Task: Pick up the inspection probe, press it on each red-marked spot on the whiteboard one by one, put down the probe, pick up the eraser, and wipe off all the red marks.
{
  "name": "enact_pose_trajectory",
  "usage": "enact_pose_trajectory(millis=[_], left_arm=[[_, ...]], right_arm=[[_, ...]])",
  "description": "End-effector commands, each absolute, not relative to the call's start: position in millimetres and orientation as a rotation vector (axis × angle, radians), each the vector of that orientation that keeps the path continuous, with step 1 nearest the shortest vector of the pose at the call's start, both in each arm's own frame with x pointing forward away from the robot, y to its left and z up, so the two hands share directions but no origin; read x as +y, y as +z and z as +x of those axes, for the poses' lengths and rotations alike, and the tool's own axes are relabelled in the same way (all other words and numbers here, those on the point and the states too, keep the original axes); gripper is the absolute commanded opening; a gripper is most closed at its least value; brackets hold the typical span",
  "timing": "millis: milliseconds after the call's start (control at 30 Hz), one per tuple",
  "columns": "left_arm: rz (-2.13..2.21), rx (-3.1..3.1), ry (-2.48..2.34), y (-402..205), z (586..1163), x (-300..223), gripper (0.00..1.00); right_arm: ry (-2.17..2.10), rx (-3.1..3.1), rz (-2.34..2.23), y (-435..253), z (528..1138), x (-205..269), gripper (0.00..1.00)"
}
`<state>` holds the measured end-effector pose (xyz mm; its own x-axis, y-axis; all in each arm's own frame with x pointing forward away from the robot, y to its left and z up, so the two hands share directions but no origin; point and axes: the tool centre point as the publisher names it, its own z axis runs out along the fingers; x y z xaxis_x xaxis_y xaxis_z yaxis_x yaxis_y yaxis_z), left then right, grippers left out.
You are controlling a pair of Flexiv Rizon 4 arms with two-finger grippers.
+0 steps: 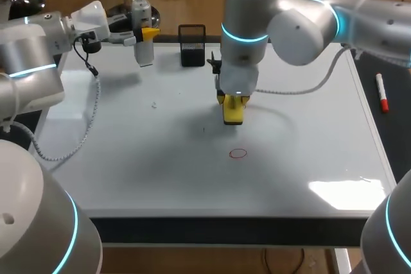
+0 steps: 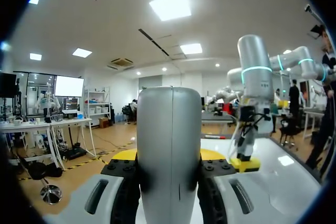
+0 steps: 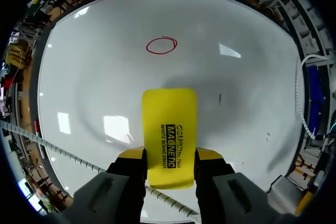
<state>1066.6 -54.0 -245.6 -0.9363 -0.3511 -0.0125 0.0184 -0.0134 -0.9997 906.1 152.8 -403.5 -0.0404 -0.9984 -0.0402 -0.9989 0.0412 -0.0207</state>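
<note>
1. Frame centre: right gripper (image 1: 232,101) clamps the yellow rectangular eraser (image 1: 233,113) pointing down at the glossy white whiteboard (image 1: 160,171), probably for wiping.
2. The red circle mark (image 1: 237,153) lies just below it.
3. Upper left: left gripper (image 1: 146,33) pinches the grey cylindrical probe (image 1: 145,52), parked clear.

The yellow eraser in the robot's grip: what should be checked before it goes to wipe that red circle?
1. The eraser is gripped from both sides by the right gripper: ok.
2. The red circle is in sight ahead of the eraser: ok.
3. Only bare whiteboard lies between eraser and circle: ok.
4. The eraser is pressed flat on the board: not yet.
5. The left gripper, holding the probe, is well clear at the board's far corner: ok.
</note>
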Motion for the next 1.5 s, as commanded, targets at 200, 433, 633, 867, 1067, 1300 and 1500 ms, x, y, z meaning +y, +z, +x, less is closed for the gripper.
enact_pose_trajectory(millis=[200, 433, 633, 867, 1067, 1300, 1500], left_arm=[[-0.351, 1.999, -2.036, -245.2, 1066.3, -54.7, 0.00], [-0.351, 1.999, -2.036, -245.2, 1066.3, -54.7, 0.00], [-0.351, 1.999, -2.036, -245.2, 1066.3, -54.7, 0.00], [-0.351, 1.999, -2.036, -245.2, 1066.3, -54.7, 0.00], [-0.351, 1.999, -2.036, -245.2, 1066.3, -54.7, 0.00], [-0.351, 1.999, -2.036, -245.2, 1066.3, -54.7, 0.00], [-0.351, 1.999, -2.036, -245.2, 1066.3, -54.7, 0.00]], right_arm=[[0.014, 2.248, -2.167, -417.7, 909.9, 155.2, 0.00], [0.012, 2.250, -2.184, -425.2, 910.3, 152.2, 0.00], [0.008, 2.254, -2.199, -430.9, 911.7, 148.7, 0.00], [0.009, 2.280, -2.206, -438.2, 911.1, 139.6, 0.00], [0.001, 2.311, -2.200, -441.9, 910.4, 128.3, 0.00], [-0.009, 2.348, -2.183, -445.7, 909.3, 114.2, 0.00], [-0.014, 2.372, -2.174, -448.6, 906.1, 104.4, 0.00]])
